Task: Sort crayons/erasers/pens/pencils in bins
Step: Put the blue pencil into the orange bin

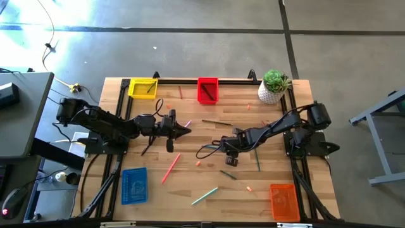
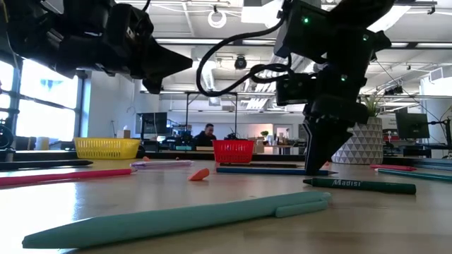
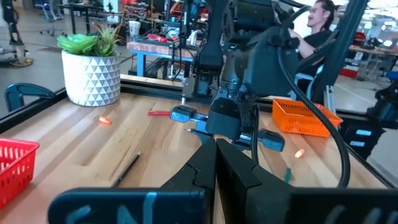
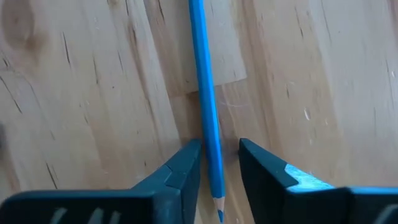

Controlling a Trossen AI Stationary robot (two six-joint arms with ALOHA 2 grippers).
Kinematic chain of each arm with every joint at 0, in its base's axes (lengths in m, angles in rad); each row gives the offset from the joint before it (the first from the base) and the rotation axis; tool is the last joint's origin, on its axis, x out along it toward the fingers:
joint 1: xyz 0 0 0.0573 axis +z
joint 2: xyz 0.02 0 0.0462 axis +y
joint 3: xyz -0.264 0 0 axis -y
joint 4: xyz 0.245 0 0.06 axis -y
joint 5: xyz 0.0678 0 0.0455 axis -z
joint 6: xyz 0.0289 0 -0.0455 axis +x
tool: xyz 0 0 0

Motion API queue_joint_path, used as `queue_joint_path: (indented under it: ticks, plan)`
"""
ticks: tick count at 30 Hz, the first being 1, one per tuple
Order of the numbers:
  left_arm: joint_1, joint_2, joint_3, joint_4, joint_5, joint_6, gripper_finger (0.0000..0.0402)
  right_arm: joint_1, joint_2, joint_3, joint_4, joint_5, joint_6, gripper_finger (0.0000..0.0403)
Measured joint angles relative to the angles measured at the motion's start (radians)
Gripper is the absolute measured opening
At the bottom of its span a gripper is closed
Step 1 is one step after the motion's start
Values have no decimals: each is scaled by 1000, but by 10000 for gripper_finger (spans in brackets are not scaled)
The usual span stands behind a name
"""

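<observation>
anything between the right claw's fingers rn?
Yes: a blue pencil lying on the wooden table runs between the right claw's fingers. The right wrist view shows it; firm contact isn't clear.

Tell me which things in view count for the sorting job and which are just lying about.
For the job:
yellow bin
red bin
blue bin
orange bin
blue pencil, between the right gripper fingers
pink pen
teal pen

Lying about:
white plant pot

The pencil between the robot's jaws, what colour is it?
Blue. The pencil shows best in the right wrist view.
</observation>
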Motion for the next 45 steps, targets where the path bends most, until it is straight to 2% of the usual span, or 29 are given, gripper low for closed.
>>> queue_joint_path:
  ticks: [11, 17, 25, 30, 35, 39, 45]
  plan:
    - [2, 0, 0, 0, -21, 2, 0, -1, 1, -2, -41, -30, 62, 23]
    - [2, 0, 0, 13, -50, 18, 0, 7, -19, -7, -54, -42, 117, 18]
    - [2, 0, 0, 31, -64, 38, 0, 41, -127, -11, -172, -63, 279, 17]
    - [1, 0, 0, 30, -64, 31, 0, 88, -214, -11, -213, -57, 406, 16]
    - [1, 0, 0, 21, -55, 28, 0, 158, -307, -10, -228, -101, 571, 16]
    - [-8, 0, 0, 18, -54, 28, 0, 241, -371, -9, -235, -141, 744, 16]
    - [-34, 0, 0, 18, -53, 28, 0, 412, -441, -8, -234, -136, 1031, 16]
